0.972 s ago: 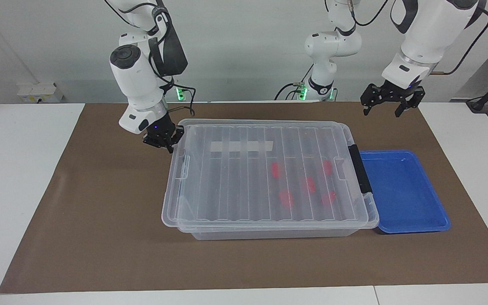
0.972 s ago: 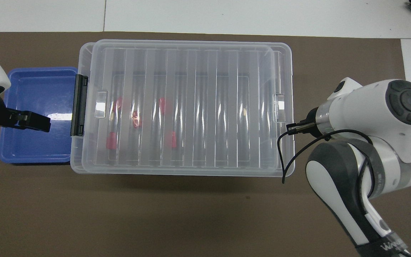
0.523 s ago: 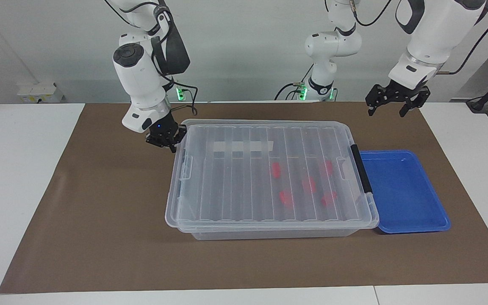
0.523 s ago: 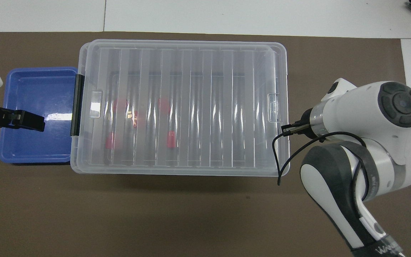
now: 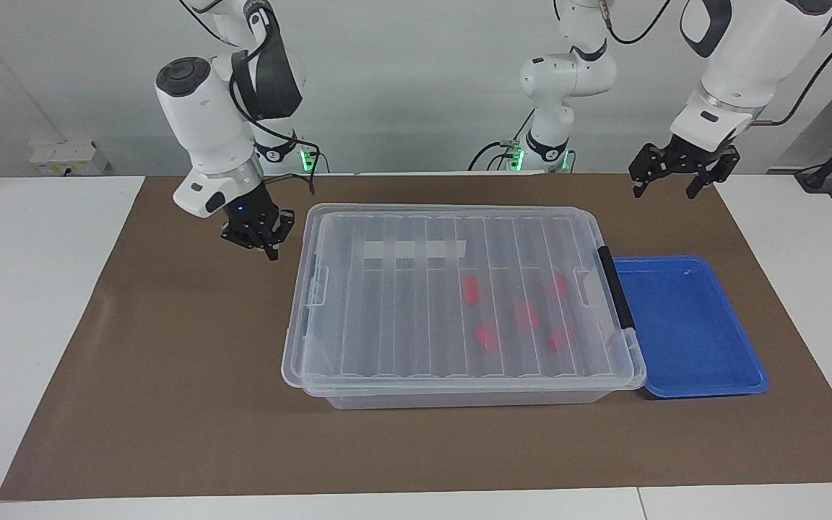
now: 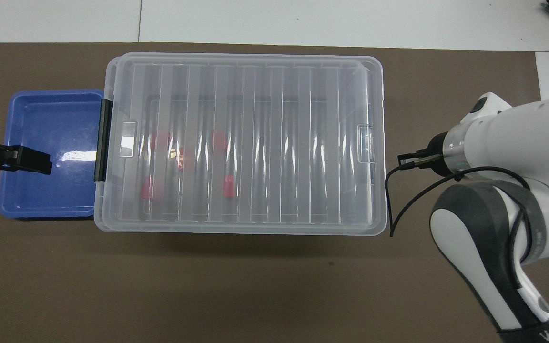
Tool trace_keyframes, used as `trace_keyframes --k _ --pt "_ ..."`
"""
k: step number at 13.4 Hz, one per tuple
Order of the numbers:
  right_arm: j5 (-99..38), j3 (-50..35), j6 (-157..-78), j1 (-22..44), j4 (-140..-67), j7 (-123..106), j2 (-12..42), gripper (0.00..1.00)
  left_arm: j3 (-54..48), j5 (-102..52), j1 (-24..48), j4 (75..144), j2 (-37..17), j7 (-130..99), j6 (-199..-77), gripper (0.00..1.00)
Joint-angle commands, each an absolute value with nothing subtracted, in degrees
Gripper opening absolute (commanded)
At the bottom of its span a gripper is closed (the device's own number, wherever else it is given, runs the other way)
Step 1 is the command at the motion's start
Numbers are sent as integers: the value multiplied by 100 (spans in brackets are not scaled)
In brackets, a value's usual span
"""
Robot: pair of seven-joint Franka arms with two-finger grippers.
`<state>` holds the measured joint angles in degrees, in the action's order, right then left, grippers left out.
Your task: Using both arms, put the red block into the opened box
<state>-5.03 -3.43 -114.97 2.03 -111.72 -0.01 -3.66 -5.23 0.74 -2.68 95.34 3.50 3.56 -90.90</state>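
The box [image 5: 452,393] [image 6: 241,228] stands mid-table with its ribbed clear lid [image 5: 387,318] [image 6: 274,95] lying flat on it. Several red blocks show through the lid, among them one [image 5: 471,289] and another [image 6: 229,186]. My right gripper [image 5: 270,251] hangs shut and empty just off the box's end, over the mat toward the right arm's end; in the overhead view its wrist hides only part of it. My left gripper [image 5: 665,189] [image 6: 31,161] is open, holds nothing, and is raised over the blue tray's outer end.
A shallow blue tray [image 5: 690,325] [image 6: 50,190], empty, sits against the box's black-handled end toward the left arm's end. A brown mat [image 5: 170,361] covers the table's middle. A black cable [image 6: 389,205] loops from the right wrist beside the box.
The lid slid toward the left arm's end and now sits square on the box. The right gripper drew away from the lid's end. The left gripper drifted slightly outward.
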Motion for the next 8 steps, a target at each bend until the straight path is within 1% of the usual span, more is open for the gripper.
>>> trace_keyframes --k 1,3,4,5,6,8 --pt "-370 -352 -11129 0 -10848 333 -405 74 -554 18 -290 9738 519 387 -9229 100" --pt "112 -378 -10646 -18 -10234 719 -230 76 -545 26 -299 9738 519 387 -9220 100" --pt "227 -395 -10356 0 -9926 869 -159 80 -545 18 -334 9738 519 387 -9220 100" --pt "237 -404 -10127 35 -9688 983 -62 93 -545 18 -334 9738 519 387 -9202 100" --pt "211 -413 -9881 26 -9425 984 17 98 -545 26 -334 9738 519 387 -9159 100" --pt "246 -413 -9362 88 -9028 1002 140 100 -545 18 -334 9738 519 387 -9141 100"
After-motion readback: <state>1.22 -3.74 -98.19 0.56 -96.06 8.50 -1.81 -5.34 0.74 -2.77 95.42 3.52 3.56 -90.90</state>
